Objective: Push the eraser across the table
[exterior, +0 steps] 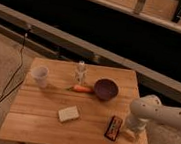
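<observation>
Presently: eraser [114, 128], flat black block with an orange-red stripe, lies at 4 o'clock on the planked wood worktop [36, 124]; long axis 12-to-6, tipped toward 1. Pincer [127, 134] sits just beside it at 3 o'clock; whether it is parted or closed cannot be told.

Matt wooden table [42, 115] — smooth white gripper [127, 134] beside the eraser [114, 127].

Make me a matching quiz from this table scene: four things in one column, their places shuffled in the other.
Things: 1 eraser; 2 cup; 3 bowl; 4 gripper.
Places: A far left part of the table; B near right corner, just right of the eraser; C near edge, just left of the gripper; D right of the carrot.
Pairs: 1-C; 2-A; 3-D; 4-B.
</observation>
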`<state>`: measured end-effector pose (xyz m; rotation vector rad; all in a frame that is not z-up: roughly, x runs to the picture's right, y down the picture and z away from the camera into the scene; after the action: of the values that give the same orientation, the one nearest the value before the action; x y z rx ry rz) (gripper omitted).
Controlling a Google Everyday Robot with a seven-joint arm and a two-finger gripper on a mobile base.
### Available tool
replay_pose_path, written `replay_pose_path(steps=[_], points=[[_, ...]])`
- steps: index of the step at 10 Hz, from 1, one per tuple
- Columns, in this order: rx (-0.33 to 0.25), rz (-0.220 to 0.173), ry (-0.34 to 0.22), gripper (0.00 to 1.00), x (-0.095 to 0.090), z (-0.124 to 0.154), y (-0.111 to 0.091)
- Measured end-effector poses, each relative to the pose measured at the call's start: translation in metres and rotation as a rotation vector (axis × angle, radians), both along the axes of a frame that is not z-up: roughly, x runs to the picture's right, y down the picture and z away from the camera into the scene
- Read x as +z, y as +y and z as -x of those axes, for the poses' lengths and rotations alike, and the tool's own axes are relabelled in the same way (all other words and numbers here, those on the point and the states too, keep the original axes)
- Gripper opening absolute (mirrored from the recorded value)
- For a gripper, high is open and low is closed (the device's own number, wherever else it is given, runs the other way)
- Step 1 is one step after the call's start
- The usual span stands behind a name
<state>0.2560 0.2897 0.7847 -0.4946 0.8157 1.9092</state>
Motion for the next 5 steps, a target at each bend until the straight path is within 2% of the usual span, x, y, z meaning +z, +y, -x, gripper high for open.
replay_pose_path(steps=[2,5], points=[[-0.012,-0.005,-0.023,0.65,-0.003,0.007,-0.007],[-0.042,0.001,-0.058,0.65,-0.01,0.02,-0.004]])
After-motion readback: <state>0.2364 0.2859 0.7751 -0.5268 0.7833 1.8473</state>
